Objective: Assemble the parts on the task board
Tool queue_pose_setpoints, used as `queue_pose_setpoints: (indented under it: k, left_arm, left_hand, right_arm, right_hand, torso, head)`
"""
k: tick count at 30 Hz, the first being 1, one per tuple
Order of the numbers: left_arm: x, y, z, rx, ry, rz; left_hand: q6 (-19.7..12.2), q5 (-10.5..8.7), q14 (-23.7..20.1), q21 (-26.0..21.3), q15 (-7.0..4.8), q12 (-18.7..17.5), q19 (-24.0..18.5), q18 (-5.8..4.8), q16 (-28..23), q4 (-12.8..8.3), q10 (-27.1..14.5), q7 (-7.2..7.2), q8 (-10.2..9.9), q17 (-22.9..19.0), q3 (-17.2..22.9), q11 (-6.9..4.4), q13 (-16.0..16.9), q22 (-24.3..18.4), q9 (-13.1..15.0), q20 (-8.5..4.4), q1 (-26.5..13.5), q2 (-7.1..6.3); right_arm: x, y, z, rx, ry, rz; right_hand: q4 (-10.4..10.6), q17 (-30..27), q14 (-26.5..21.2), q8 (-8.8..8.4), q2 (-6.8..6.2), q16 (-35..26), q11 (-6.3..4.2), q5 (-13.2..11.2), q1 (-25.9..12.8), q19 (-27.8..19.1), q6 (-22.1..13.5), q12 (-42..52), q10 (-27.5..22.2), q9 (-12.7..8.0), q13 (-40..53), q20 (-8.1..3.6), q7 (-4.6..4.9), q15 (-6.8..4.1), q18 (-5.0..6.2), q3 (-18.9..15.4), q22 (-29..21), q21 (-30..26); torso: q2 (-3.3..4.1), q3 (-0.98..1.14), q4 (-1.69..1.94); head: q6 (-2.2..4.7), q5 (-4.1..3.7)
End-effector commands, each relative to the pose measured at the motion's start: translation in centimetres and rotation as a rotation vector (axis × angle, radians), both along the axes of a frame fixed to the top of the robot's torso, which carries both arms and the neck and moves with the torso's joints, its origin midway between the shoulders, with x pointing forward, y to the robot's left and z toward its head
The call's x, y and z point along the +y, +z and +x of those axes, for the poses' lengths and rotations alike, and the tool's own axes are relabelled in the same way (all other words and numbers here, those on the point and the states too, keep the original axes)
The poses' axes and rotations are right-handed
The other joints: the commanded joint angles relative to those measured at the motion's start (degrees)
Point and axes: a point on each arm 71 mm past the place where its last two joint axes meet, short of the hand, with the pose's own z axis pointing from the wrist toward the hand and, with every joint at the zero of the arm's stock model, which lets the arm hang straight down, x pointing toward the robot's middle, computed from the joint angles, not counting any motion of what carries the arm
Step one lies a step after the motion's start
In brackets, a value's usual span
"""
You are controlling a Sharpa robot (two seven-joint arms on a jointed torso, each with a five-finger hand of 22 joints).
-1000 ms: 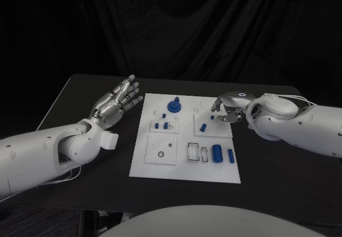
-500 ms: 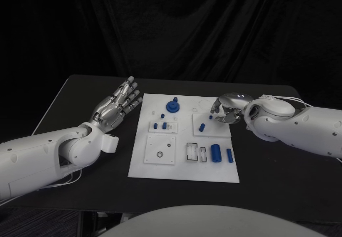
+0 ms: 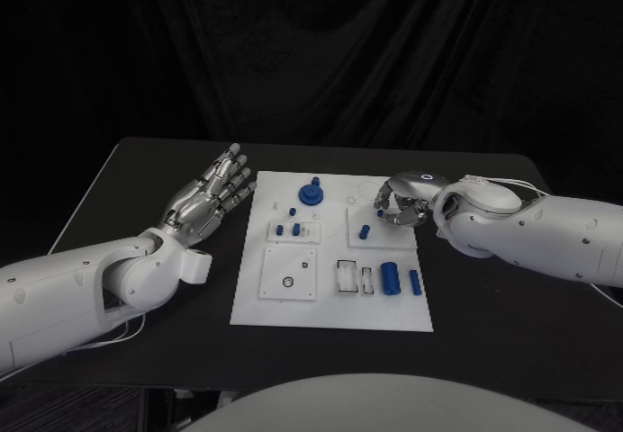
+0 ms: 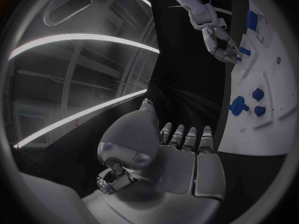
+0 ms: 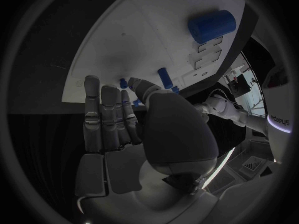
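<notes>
Your task board (image 3: 331, 301) sits mid-table, and most of the work looks undone: two blue cylinders (image 3: 402, 280) lie loose at its near right, while a round blue part (image 3: 313, 193) stands at its far end. Your left hand (image 3: 208, 192) hovers just off the board's left edge, fingers spread, empty. Your right hand (image 3: 404, 202) curls over the board's far right; you cannot tell whether it holds the small blue peg (image 5: 165, 77).

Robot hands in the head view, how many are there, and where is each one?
2. The left robot hand is held open beside the left edge of the task board. The right robot hand is over the board's far right corner, so it may hide small parts.
</notes>
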Motion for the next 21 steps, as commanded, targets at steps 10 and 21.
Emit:
queue_pose_setpoints:
  k: [10, 21]
  left_arm:
    - [0.1, 0.9, -0.1, -0.126, 0.009, -0.089]
    - [0.0, 0.7, -0.1, -0.116, -0.001, -0.09]
  left_hand:
    - [0.4, 8.67, 0.0, 0.0, 2.9, 1.2, 0.2, -1.2, -0.2, -4.0, 0.2, 2.22, 0.0, -0.1, 2.4, 2.82, 0.2, 0.6, 0.1, 2.04, 3.5, 0.85]
    - [1.4, 13.33, 0.0, 0.1, 3.24, 2.1, 0.4, -0.75, -0.2, -7.3, 0.4, 4.4, 0.2, -0.1, 4.4, 5.04, 0.4, 0.9, 0.3, 2.85, 4.9, 1.0]
  right_arm:
    - [0.4, -0.4, 0.3, -0.01, 0.007, 0.04]
    - [0.6, -0.9, 0.4, 0.015, 0.008, 0.028]
  right_hand:
    - [-0.3, -0.3, 0.6, 0.48, 0.01, 0.3, -0.02, 2.6, -0.2, 0.8, 0.7, -0.9, 1.6, 0.2, -0.9, -0.28, 0.4, -0.29, 0.81, 1.0, 0.2, 0.1]
    - [-2.4, -0.6, 0.7, 1.92, -0.15, 0.4, -0.09, 9.8, 0.4, 1.2, 3.5, -2.2, 2.9, 1.2, -2.3, -0.74, 0.32, -0.57, 0.69, 2.4, 1.7, 0.8]
  torso:
    - [-0.03, -0.01, -0.03]
    - [0.03, -0.03, 0.07]
  head:
    - [0.0, 0.11]
    - [0.0, 0.08]
